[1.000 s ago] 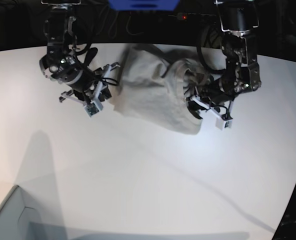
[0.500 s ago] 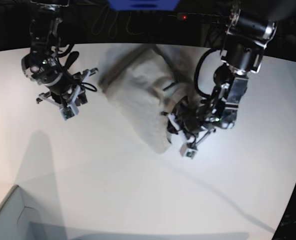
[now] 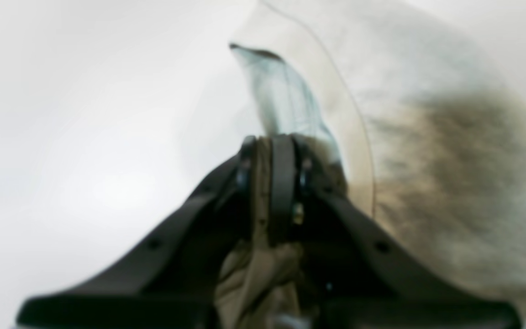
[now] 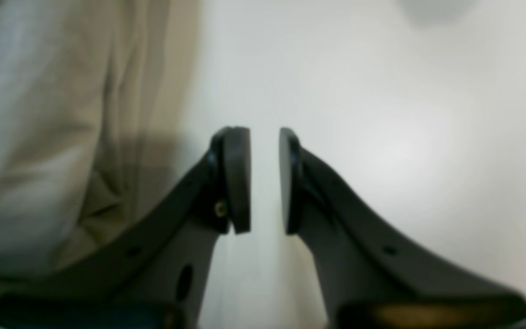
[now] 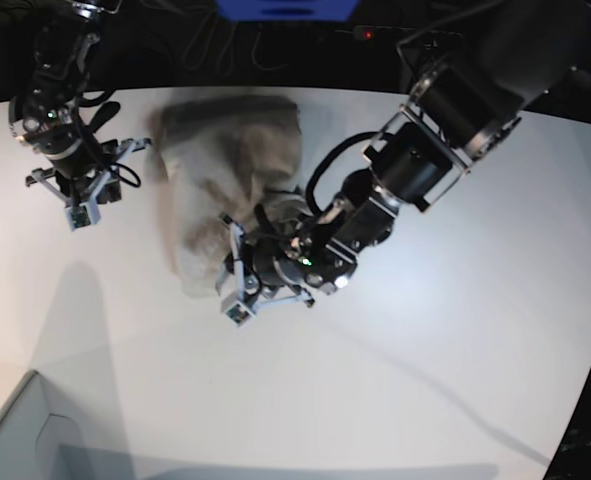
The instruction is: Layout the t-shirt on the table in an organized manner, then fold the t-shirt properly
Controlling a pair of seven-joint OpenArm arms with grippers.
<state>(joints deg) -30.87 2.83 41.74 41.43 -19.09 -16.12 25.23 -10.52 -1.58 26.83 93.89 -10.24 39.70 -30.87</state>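
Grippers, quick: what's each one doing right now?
Left hand: shut on the t-shirt, cloth pinched between its pads.
Right hand: open, empty, beside the t-shirt.

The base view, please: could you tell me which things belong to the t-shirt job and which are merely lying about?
Part of the job:
- t-shirt, bunched
- table
- left claw, shut on the t-shirt
- right claw, jaws apart, nothing held

Just lying about:
- pale box corner
- blue object beyond the far table edge

Bright overhead light glares off the white table (image 5: 395, 380) and casts soft grey shadows, while both wrist views are blurred and the t-shirt (image 5: 225, 170) smears with motion.
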